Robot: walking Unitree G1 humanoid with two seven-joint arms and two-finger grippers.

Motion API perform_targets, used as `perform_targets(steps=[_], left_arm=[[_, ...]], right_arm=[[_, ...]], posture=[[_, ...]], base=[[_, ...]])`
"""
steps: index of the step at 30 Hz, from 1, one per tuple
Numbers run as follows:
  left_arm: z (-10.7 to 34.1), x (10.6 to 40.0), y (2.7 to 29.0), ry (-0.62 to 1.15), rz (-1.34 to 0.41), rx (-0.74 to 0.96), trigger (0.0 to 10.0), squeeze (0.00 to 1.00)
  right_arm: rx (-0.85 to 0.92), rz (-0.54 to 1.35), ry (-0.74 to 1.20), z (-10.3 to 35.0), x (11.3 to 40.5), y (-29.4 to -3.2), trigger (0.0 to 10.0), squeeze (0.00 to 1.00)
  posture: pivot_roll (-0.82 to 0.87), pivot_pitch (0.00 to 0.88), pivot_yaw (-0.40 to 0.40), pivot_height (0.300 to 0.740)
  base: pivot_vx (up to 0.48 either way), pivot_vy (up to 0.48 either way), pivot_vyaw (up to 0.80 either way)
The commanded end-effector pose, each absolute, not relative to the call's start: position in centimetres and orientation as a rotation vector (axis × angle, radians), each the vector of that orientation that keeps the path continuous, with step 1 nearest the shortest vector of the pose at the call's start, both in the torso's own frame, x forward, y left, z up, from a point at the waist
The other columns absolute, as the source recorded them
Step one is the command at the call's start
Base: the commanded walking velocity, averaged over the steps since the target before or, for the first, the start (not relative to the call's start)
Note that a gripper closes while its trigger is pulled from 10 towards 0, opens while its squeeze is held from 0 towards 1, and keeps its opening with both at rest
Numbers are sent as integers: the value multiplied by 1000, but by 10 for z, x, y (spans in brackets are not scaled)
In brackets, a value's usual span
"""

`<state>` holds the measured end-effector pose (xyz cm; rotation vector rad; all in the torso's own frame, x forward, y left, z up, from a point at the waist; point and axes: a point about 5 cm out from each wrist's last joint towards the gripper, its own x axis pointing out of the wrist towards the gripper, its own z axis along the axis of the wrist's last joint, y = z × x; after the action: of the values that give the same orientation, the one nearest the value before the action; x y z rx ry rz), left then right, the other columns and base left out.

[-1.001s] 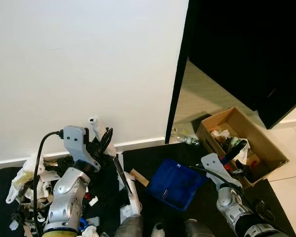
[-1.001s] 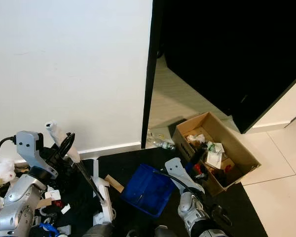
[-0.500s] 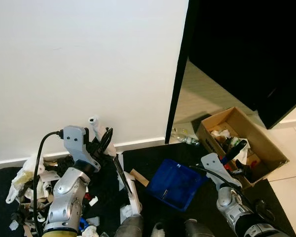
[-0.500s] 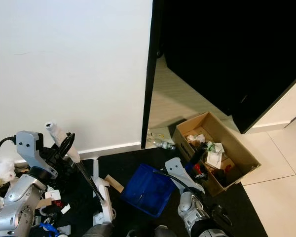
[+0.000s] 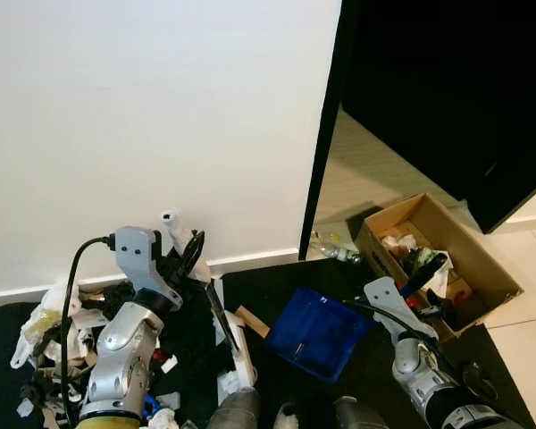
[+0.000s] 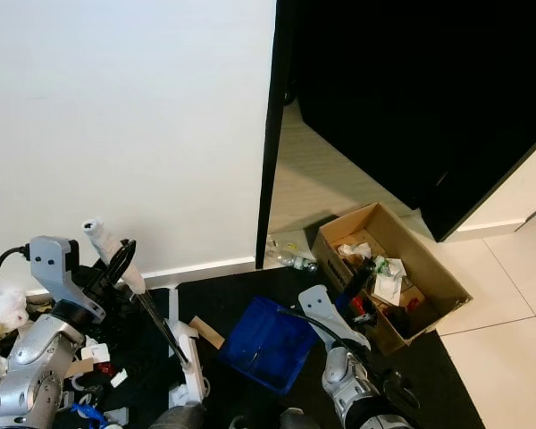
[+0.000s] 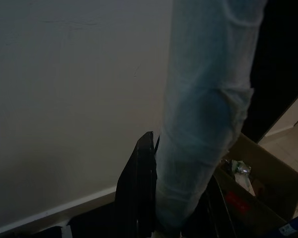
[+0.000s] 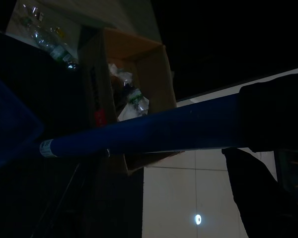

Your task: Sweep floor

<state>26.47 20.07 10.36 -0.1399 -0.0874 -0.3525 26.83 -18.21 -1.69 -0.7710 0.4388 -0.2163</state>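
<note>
The left gripper (image 5: 189, 255) is raised at the near left, close to the white wall (image 5: 161, 125). Its black fingers (image 7: 139, 188) are closed around the white wrapped handle (image 7: 203, 114) of the broom (image 6: 152, 317). From that grip the dark shaft runs down and to the right, ending at the white broom head (image 5: 237, 353), which rests on the black mat (image 5: 277, 286).

The right gripper (image 5: 426, 271) is positioned at the near right, just beside the cardboard box (image 5: 482, 259). It is clamped on the blue handle (image 8: 139, 131) of the blue dustpan (image 5: 317, 332). The dustpan lies on the mat between the two arms, near the broom head but apart from it.

A pile of litter (image 5: 49, 331), consisting of white scraps and dark fragments, is spread on the floor at the near left, around the left arm. A small piece of brown cardboard (image 5: 252, 321) lies between the broom head and the dustpan.

The cardboard box is open and contains mixed refuse. A clear plastic bottle (image 5: 335, 250) lies on the pale floor just left of the box, at the foot of the black door frame (image 5: 326, 134).
</note>
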Motion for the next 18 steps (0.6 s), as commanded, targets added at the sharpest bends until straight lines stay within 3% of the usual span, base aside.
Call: perform_targets(steps=[1,18], left_arm=[[107,266,196,-118,-355,-156,10000,12],[107,266,197,-114,-363,-151,10000,12]], right_arm=[[-768,-215,465,-21,264,-185,10000,0],[-768,-215,464,-20,265,-184,10000,0]], posture=[[215,146,-25,740],[230,143,-18,740]], base=[[0,0,0],[0,0,0]])
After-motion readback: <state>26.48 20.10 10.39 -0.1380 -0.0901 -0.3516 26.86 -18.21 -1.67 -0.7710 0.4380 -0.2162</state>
